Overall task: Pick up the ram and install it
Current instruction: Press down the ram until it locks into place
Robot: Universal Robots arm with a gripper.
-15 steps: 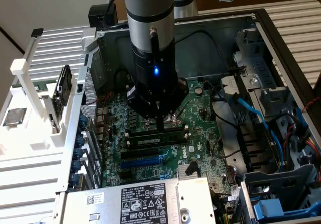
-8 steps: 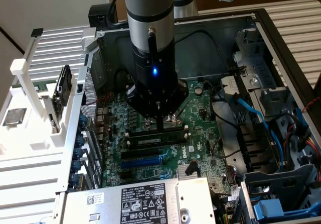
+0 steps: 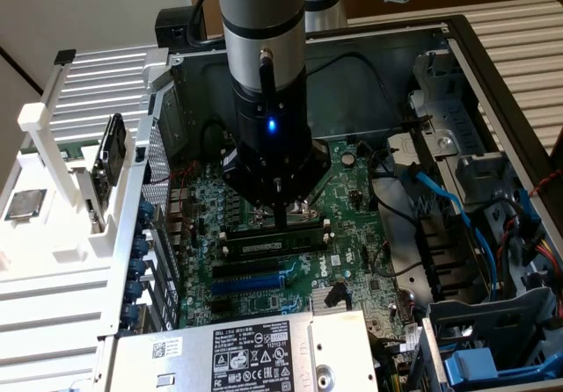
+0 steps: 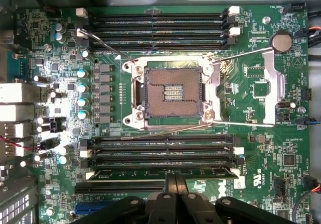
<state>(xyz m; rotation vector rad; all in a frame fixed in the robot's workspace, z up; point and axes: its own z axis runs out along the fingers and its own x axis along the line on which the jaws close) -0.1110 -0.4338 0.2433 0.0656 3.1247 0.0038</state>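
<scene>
Ram, long thin green circuit-board stick [image 4: 165, 173], is being pressed into black plastic memory slot [image 4: 160, 159] by clenched gripper [image 4: 175, 183]; misalignment risks bent contacts.

**The ram sits in its slot**

The ram [image 3: 273, 243] is a long, thin green stick. It lies flat along a black slot on the big green board, standing on its edge, with clips at both ends.

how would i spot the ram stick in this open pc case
Start at the open processor socket mid-motherboard. Beside it runs a bank of long black memory slots. The ram is the thin green stick standing in the slot directly under the shut claw; the neighbouring slots are bare.
</scene>
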